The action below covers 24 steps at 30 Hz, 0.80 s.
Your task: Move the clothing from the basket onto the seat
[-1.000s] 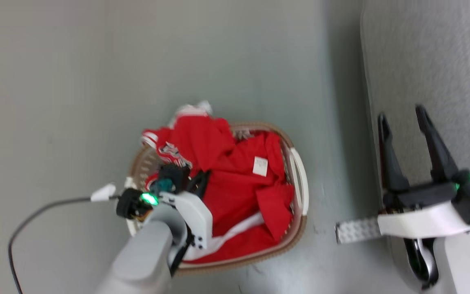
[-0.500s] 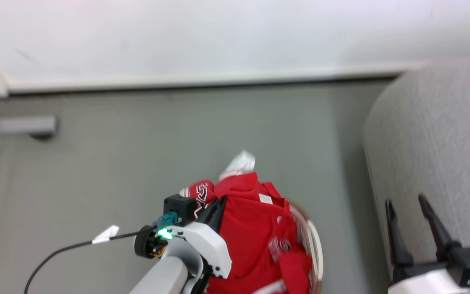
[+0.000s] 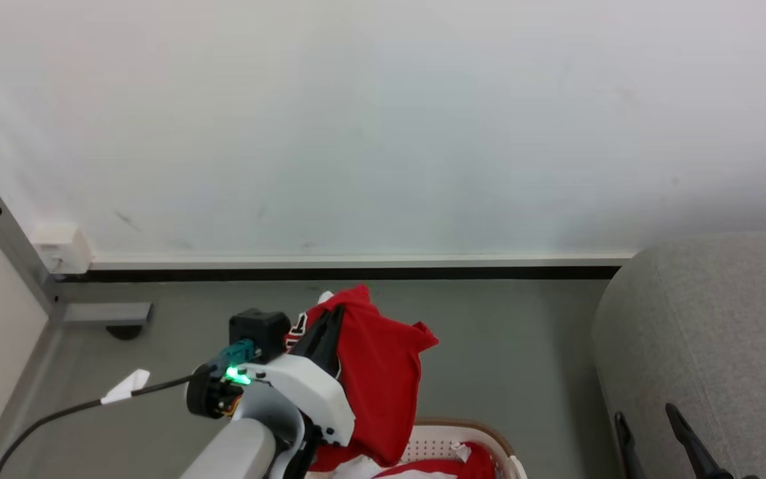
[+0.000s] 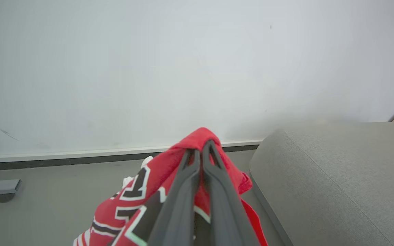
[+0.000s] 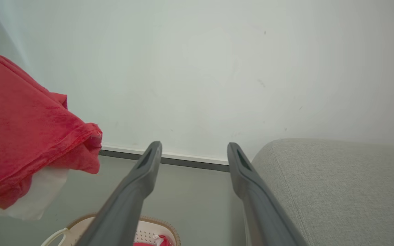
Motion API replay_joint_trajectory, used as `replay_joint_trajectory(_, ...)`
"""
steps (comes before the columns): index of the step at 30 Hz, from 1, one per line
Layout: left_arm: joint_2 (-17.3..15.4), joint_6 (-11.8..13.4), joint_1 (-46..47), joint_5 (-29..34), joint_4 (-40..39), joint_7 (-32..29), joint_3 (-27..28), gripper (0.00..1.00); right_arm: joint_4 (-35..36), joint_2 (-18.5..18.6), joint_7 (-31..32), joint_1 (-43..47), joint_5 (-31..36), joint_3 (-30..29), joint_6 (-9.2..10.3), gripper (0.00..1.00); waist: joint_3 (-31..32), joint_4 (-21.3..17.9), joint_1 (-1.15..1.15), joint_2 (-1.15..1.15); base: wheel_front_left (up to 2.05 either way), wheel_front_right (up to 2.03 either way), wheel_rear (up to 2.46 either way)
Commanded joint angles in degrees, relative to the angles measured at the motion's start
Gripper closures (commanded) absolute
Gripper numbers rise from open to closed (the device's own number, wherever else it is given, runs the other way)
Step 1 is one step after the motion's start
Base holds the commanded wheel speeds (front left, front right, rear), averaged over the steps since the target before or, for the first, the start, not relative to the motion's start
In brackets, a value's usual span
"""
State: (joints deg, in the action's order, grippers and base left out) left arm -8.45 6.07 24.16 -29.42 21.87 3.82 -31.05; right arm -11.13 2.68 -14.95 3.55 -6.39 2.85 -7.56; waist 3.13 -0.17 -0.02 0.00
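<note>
1. Head view: the left gripper (image 3: 335,316) is pinched shut on a red piece of clothing (image 3: 383,372). The piece hangs from its fingers above the basket (image 3: 439,442) at the bottom edge. More red fabric and some white cloth (image 3: 355,468) lie inside the basket. The seat (image 3: 709,332) stands to the right, apart from the basket across a strip of floor (image 3: 522,346). The right gripper (image 3: 645,418) shows two tips in front of the seat, spread apart with nothing between them. A cable (image 3: 57,416) trails from the left wrist.
2. Left wrist view: the left gripper (image 4: 200,149) has its two fingers pressed together with a fold of the clothing (image 4: 139,191) clamped at the tips. The fabric drapes down on both sides, showing black lettering outlined in white. The seat (image 4: 337,177) is to the right, against the wall (image 4: 183,68).
3. Right wrist view: the right gripper (image 5: 193,147) is wide and empty, pointing at the wall beside the seat (image 5: 337,184). The held clothing (image 5: 22,130) hangs at the left with white cloth (image 5: 36,201) below it. The basket (image 5: 156,225) rim is at the bottom.
</note>
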Motion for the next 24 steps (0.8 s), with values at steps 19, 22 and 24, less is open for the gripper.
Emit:
replay_joint_trajectory(19,-0.7,-1.0,1.6,1.7,-16.2,-8.7,-6.2,1.00,7.3,10.7,3.4,-7.2,-5.8,19.0,0.14,0.00,0.2,-0.5,0.02,0.00,0.00,0.00,0.00)
replay_joint_trajectory(22,-0.1,-1.9,2.0,2.4,-16.5,-9.4,-8.3,1.00,8.2,14.9,5.6,-10.7,-8.3,24.3,0.14,0.00,-0.2,-0.7,0.02,0.00,0.00,0.00,0.00)
replay_joint_trajectory(24,0.4,-2.4,2.2,2.7,-16.6,-9.5,-9.4,1.00,8.4,17.6,7.1,-13.4,-10.0,27.4,0.14,0.00,-0.3,-0.7,0.02,0.00,0.00,0.00,0.00)
